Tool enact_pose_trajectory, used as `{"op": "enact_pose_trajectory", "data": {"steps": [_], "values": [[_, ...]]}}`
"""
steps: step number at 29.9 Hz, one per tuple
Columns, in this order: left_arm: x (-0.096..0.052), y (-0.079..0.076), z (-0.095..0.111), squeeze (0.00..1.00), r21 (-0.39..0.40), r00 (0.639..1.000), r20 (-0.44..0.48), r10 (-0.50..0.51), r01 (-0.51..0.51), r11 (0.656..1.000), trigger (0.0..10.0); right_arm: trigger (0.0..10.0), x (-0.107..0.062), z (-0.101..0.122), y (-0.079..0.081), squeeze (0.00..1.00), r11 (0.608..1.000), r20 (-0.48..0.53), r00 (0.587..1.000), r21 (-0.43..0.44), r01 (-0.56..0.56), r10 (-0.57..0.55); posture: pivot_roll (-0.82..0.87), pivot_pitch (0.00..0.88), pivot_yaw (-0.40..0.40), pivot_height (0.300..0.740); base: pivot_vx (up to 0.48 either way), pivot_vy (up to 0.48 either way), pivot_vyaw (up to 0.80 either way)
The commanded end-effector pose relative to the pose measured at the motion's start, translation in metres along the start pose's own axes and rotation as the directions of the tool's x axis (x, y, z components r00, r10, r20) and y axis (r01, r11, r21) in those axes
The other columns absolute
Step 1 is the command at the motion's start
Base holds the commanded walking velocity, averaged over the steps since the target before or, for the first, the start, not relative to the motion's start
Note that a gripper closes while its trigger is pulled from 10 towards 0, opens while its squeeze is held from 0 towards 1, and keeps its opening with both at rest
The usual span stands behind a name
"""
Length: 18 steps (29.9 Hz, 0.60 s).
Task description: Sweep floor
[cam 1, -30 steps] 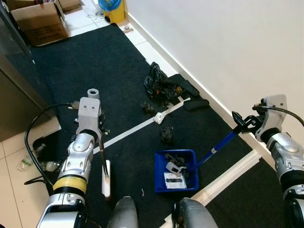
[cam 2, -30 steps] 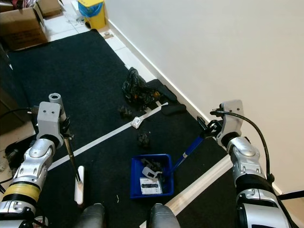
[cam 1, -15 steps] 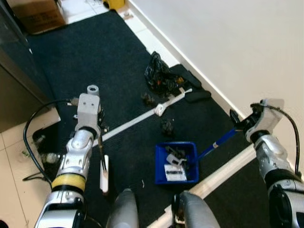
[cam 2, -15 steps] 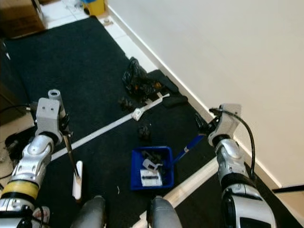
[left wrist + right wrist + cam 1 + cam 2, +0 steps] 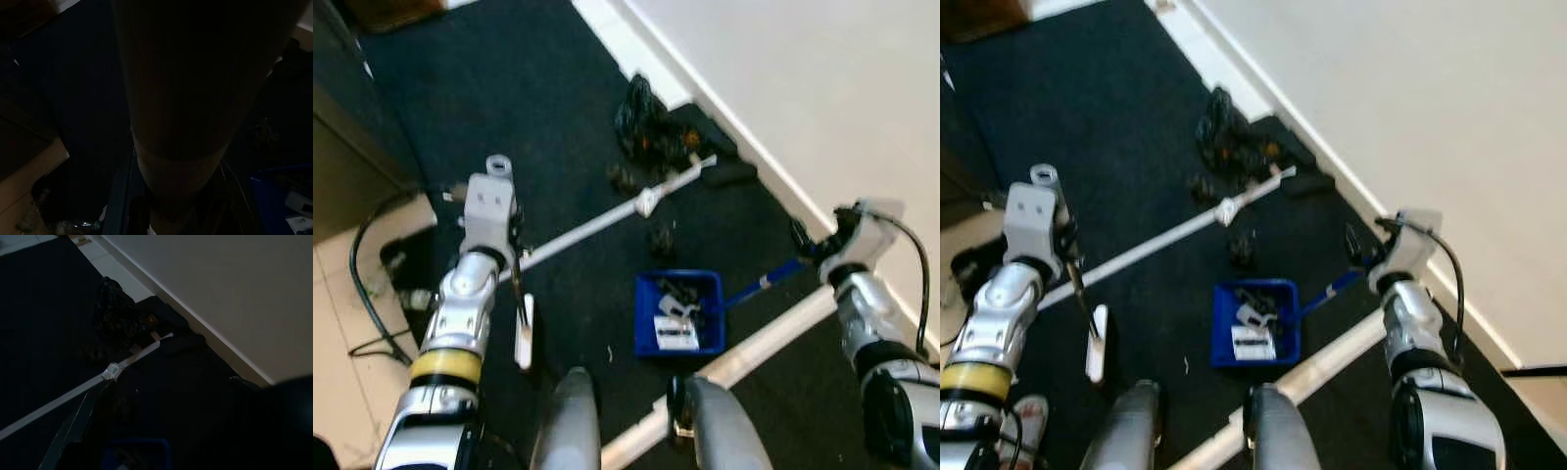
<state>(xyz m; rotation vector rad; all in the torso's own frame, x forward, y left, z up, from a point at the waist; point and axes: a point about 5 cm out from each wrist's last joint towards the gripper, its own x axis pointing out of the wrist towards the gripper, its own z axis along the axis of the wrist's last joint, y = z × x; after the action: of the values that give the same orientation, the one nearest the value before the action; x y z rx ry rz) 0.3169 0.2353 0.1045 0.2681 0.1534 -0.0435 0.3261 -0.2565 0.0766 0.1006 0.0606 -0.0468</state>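
Right gripper (image 5: 806,245) clamped on the blue handle (image 5: 766,281) of the dustpan (image 5: 677,313), down on dark carpet (image 5: 558,117) and holding scraps. Left gripper (image 5: 514,276) gripping the brush (image 5: 522,331), probably, given the blur. Black debris (image 5: 646,137) by the wall (image 5: 822,88).

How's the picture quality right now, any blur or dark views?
Left and right eye views: softly blurred throughout, though the blue dustpan and debris pile stay readable. Left wrist view: very dark, a blurry brown handle close up. Right wrist view: dim, the floor nearly black under a brighter wall.
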Motion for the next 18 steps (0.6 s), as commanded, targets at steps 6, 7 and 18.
{"op": "enact_pose_trajectory", "data": {"steps": [6, 7, 18], "values": [[-0.0087, 0.0126, -0.0002, 0.00, 0.034, 1.000, 0.000, 0.011, -0.011, 0.999, 10.0, 10.0, -0.0023, -0.0020, -0.0140, 0.00, 0.982, -0.006, 0.992, 0.141, 0.126, -0.126, 0.25, 0.312, -0.053, 0.740, 0.000, 0.000, 0.00], [-0.0095, 0.0130, -0.0005, 0.00, 0.035, 1.000, -0.001, 0.012, -0.012, 0.999, 10.0, 10.0, -0.0020, -0.0023, -0.0134, 0.00, 0.981, -0.009, 0.992, 0.143, 0.128, -0.128, 0.26, 0.310, -0.053, 0.740, 0.000, 0.000, 0.00], [-0.0123, 0.0150, -0.0014, 0.00, 0.036, 1.000, -0.007, 0.015, -0.015, 0.999, 10.0, 9.4, -0.0022, -0.0041, -0.0117, 0.00, 0.983, -0.014, 0.992, 0.138, 0.123, -0.122, 0.26, 0.294, -0.054, 0.740, 0.000, 0.000, 0.00]]}}
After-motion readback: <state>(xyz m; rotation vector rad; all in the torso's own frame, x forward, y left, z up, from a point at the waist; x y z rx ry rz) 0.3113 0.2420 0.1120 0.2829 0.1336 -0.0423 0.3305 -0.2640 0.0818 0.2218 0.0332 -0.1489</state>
